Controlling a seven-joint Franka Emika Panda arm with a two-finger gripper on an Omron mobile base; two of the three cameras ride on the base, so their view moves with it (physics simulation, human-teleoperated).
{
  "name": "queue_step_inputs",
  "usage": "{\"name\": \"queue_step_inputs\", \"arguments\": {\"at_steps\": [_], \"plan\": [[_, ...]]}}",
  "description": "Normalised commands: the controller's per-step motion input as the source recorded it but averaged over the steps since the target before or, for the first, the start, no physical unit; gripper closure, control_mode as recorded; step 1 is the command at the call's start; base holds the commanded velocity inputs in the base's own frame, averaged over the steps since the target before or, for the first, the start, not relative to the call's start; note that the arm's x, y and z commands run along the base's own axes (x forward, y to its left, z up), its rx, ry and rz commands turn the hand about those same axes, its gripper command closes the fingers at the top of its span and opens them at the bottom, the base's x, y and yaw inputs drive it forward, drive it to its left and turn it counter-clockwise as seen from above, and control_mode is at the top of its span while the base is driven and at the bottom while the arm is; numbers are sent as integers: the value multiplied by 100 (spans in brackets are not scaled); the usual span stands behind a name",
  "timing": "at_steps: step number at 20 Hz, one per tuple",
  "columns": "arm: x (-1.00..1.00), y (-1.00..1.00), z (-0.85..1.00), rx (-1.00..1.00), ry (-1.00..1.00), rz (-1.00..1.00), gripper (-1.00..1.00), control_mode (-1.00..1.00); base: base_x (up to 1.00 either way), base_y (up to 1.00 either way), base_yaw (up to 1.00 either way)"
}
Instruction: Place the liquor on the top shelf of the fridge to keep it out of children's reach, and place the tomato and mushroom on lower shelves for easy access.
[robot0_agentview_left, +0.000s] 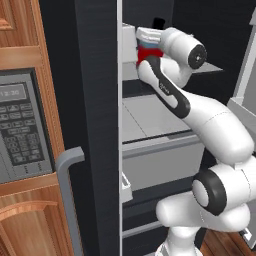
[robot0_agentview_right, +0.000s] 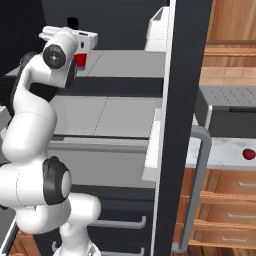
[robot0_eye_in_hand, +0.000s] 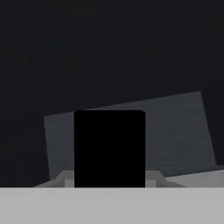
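The liquor (robot0_agentview_left: 146, 53) shows its red body, and its black cap (robot0_eye_in_hand: 109, 148) looms close in the hand view. It stands upright at the top shelf (robot0_agentview_right: 130, 62) inside the black fridge (robot0_agentview_left: 95, 125). My gripper (robot0_agentview_right: 79, 54) reaches into the fridge and is shut on the bottle, with the hand covering its upper part. I cannot tell whether its base touches the plate. Below lies the lower shelf (robot0_agentview_left: 150, 117), bare. The tomato (robot0_agentview_right: 248, 154) rests on the counter right of the fridge. The mushroom is out of view.
The open fridge door with its grey bar handle (robot0_agentview_right: 200, 150) stands between the arm and the counter. A door bin (robot0_agentview_right: 160, 30) sits high on it. A microwave (robot0_agentview_left: 22, 125) is set in wooden cabinets on the left. A grey countertop oven (robot0_agentview_right: 230, 110) stands above the tomato.
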Motion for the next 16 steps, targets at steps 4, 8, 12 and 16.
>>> {"name": "queue_step_inputs", "arguments": {"at_steps": [4, 8, 12, 16], "plan": [[27, 0, -24, -4, 2, 0, 100, -100, 0, 0, 0], [19, 0, -21, -1, -2, 0, 100, -100, 0, 0, 0], [13, 3, -26, 0, -12, 0, 100, -100, 0, 0, 0], [22, 6, -22, 0, -10, 0, 100, -100, 0, 0, 0]]}}
